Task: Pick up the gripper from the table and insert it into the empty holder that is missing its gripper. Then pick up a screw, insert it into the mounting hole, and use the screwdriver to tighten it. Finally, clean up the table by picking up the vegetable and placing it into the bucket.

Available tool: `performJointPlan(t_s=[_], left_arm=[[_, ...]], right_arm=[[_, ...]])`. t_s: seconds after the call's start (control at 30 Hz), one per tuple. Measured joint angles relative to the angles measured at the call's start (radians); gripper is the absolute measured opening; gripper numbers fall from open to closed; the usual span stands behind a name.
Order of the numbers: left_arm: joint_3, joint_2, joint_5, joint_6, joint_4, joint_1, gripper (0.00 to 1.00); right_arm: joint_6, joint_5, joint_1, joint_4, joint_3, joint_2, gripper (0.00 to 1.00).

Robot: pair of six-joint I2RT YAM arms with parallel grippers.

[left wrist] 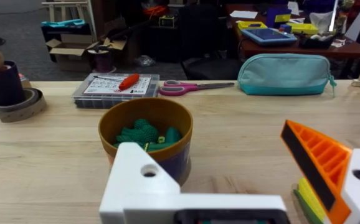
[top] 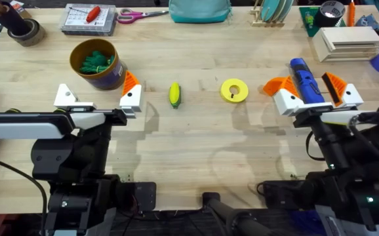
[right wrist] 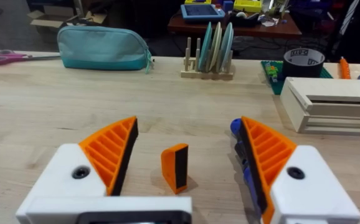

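A pale wood-grain table (top: 196, 137) is seen with open room mid-front, the round ochre-rimmed bucket (top: 98, 63) holding green stuff, the chunky blue screwdriver (top: 306, 80) lying between the right gripper's (top: 307, 86) spread jaws, the left gripper (top: 98, 97) spread with one bare white holder (top: 65, 96), and the small corn-cob vegetable (top: 174, 94) loose mid-table.

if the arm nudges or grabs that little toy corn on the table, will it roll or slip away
The toy corn is a rounded cob tapering at both ends, lying on its side on the bare wood table, so a sideways nudge would probably roll it. It looks small and likely light, so it may skid. Its curved sides could slip out of a pinch; gripping across the middle seems safest.
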Motion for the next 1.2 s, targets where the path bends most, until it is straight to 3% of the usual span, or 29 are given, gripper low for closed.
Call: performJointPlan(t_s=[0.5, 0.63, 0.77, 1.0, 1.2], left_arm=[[0.0, 0.0, 0.0, 0.0, 0.002, -0.001, 0.985], [0.002, 0.0, 0.024, 0.001, 0.123, -0.001, 0.985], [0.035, 0.001, 0.039, 0.002, 0.112, -0.001, 0.985], [0.257, 0.131, 0.053, 0.02, 0.067, 0.0, 0.985], [0.524, 0.409, 0.056, 0.028, -0.069, -0.001, 0.985]], right_arm=[[0.0, -0.001, 0.0, 0.021, 0.0, 0.0, 0.997], [0.0, -0.003, 0.0, 0.145, 0.002, 0.0, 0.997], [0.0, -0.001, 0.0, 0.141, 0.047, 0.0, 0.997], [0.0, 0.001, 0.0, 0.08, 0.263, 0.023, 0.997], [0.0, 0.001, 0.0, -0.095, 0.497, 0.187, 0.997]])
